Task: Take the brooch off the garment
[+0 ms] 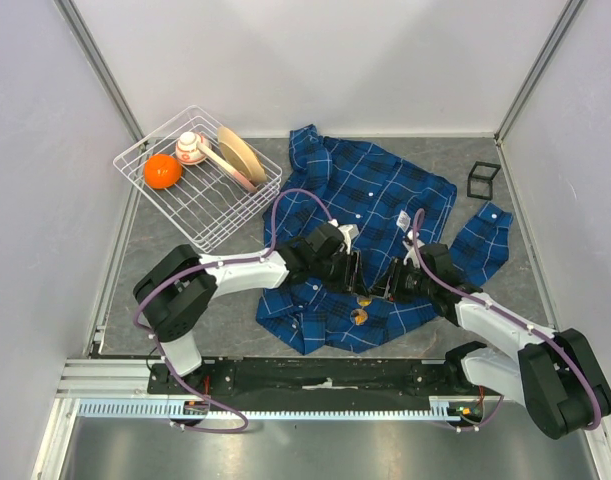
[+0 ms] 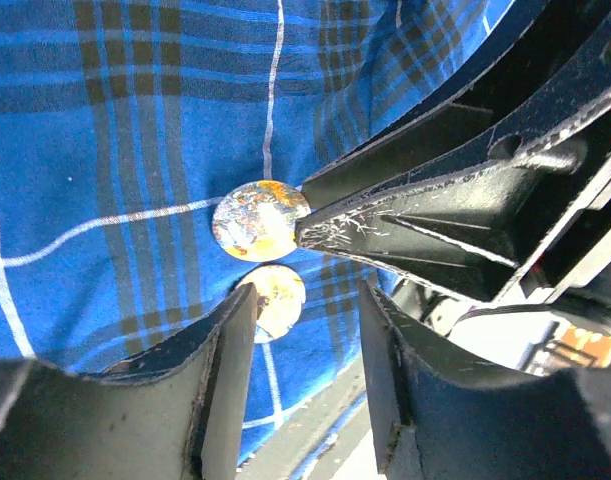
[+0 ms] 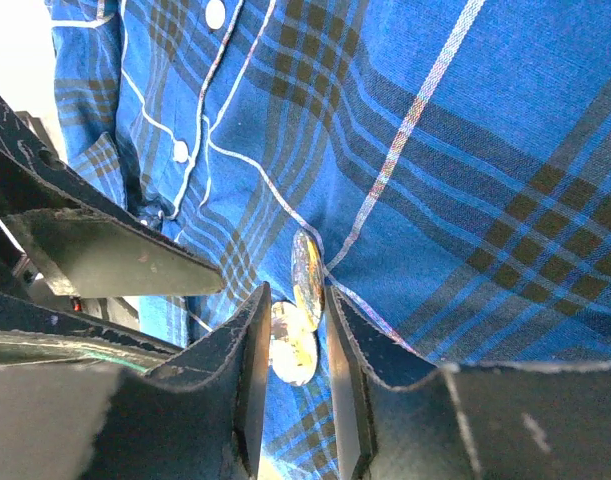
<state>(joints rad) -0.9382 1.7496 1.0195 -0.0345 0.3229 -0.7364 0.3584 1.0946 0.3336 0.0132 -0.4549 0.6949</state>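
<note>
Right gripper [image 3: 297, 305] stands with its jaws set at a narrow slot over the brooch [image 3: 307, 278], whose two mottled discs sit touching each other at its fingertips. Whether the pads bear on it cannot be told. The brooch lies on the near front panel of the garment [image 1: 385, 190], which is spread on the table [image 1: 545, 280]. Left gripper [image 2: 307, 300], parted and empty, hovers just beside. Judged step: securing the grasp. The next move calls for a firm pinch, the cloth pinned, then a straight pull.
</note>
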